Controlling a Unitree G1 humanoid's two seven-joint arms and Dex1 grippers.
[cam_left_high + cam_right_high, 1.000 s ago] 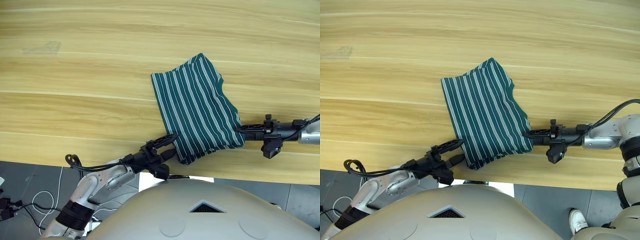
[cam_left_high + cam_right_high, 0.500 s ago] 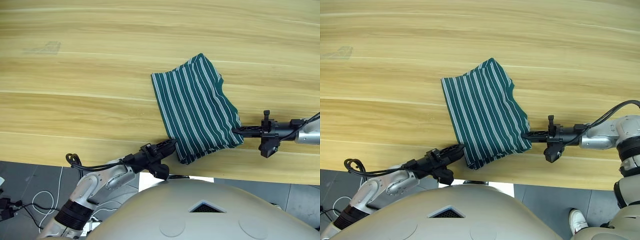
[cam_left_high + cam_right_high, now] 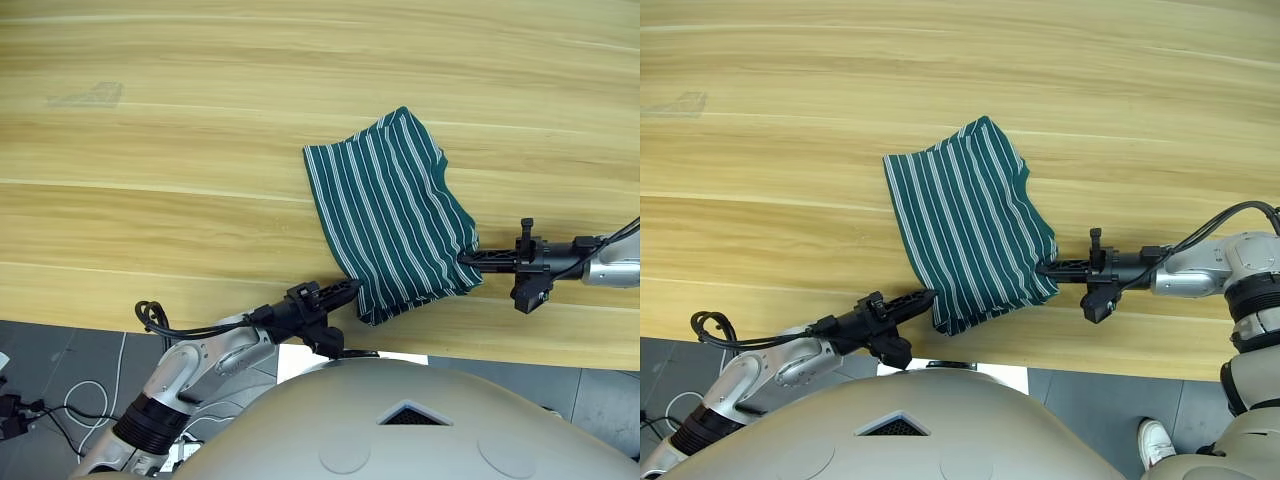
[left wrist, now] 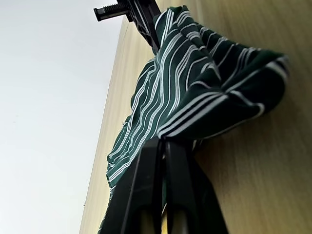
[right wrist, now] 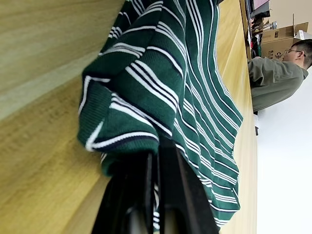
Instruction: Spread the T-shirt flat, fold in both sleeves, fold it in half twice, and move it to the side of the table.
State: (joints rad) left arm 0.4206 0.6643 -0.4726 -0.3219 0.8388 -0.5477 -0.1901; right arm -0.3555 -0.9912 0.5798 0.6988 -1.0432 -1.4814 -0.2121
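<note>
The T-shirt point(image 3: 390, 225), dark green with white stripes, lies folded into a small packet on the wooden table point(image 3: 180, 140), close to its near edge. My left gripper point(image 3: 350, 291) is shut on the packet's near left corner, with the cloth bunched over its fingers point(image 4: 165, 161) in the left wrist view. My right gripper point(image 3: 468, 258) is shut on the near right corner, and the right wrist view has the T-shirt point(image 5: 180, 73) pinched and draped over its fingers point(image 5: 156, 190).
The table's near edge point(image 3: 200, 325) runs just below the packet. Bare wood stretches to the left and far side. Cables point(image 3: 60, 400) lie on the floor below the left arm.
Both grippers have closed on the near corners of the T-shirt. The left one slid right to the cloth; the right one shifted left. The packet's near edge has bunched slightly.
</note>
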